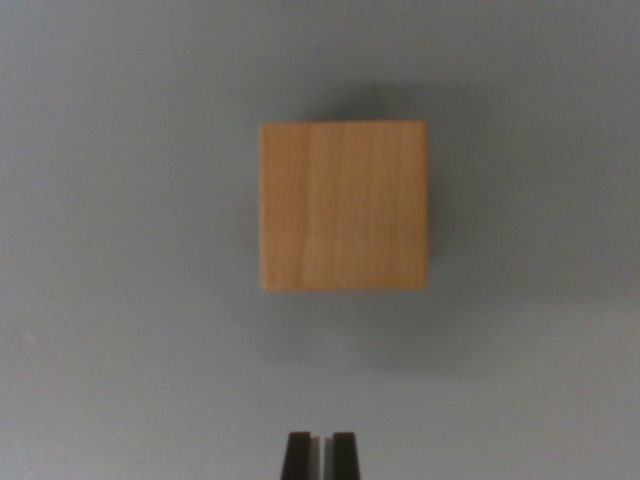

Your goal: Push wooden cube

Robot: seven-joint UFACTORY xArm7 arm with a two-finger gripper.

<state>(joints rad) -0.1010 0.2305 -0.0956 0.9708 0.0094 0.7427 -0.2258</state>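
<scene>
A light wooden cube (344, 207) sits on a plain grey surface (120, 300), a little above the middle of the wrist view. Its top face is square with faint vertical grain. My gripper (320, 455) shows at the bottom edge as two dark fingertips standing close together with only a thin pale slit between them. The fingertips (297, 455) lie below the cube in the picture, apart from it, with a strip of bare surface between. Nothing is held between them.
Soft shadows (400, 335) fall around the cube, mostly below and to the wrist view's right.
</scene>
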